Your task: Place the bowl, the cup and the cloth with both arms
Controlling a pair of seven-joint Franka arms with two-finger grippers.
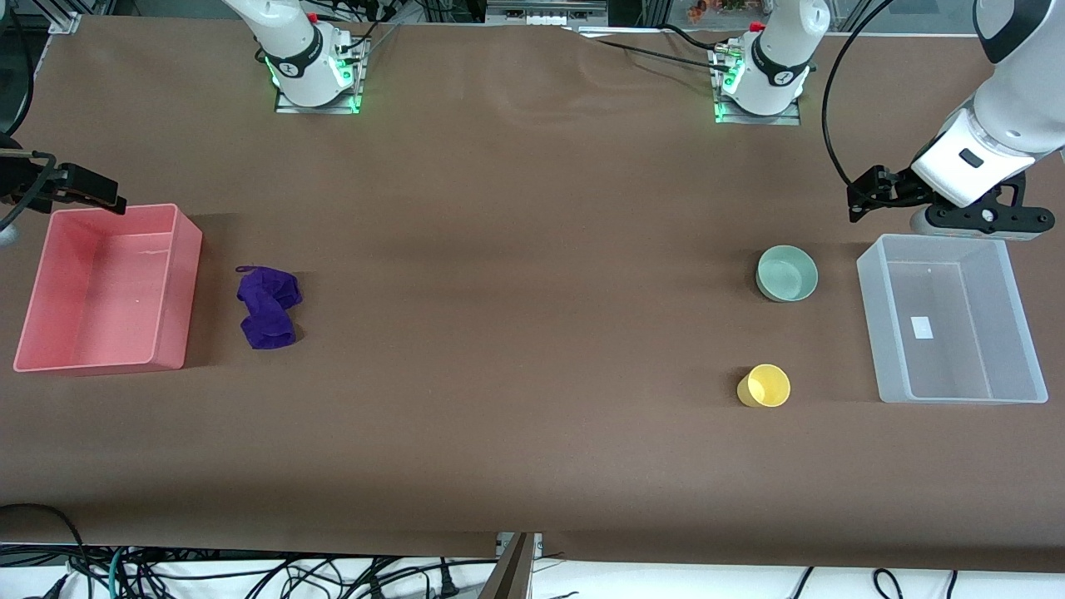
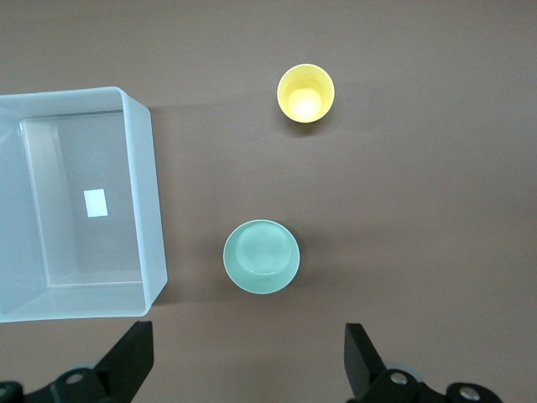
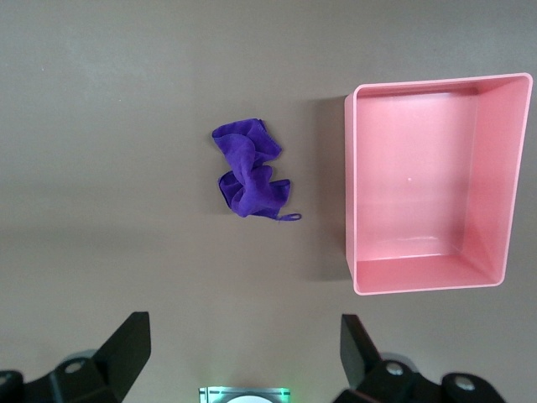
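Note:
The mint-green bowl [image 1: 787, 273] sits upright on the brown table toward the left arm's end; it also shows in the left wrist view [image 2: 261, 256]. The yellow cup [image 1: 765, 386] stands nearer the front camera than the bowl, also seen from the left wrist [image 2: 306, 92]. The purple cloth [image 1: 268, 306] lies bunched toward the right arm's end, beside the pink bin, and shows in the right wrist view [image 3: 249, 179]. My left gripper [image 1: 865, 200] [image 2: 249, 336] is open and empty, up over the table by the clear bin. My right gripper [image 1: 83, 190] [image 3: 245, 327] is open and empty, up by the pink bin.
A clear plastic bin [image 1: 869, 324] [image 2: 143, 193] stands beside the bowl and cup at the left arm's end. A pink bin [image 1: 179, 274] [image 3: 351, 185] stands at the right arm's end. Both hold nothing. Cables hang along the table's front edge.

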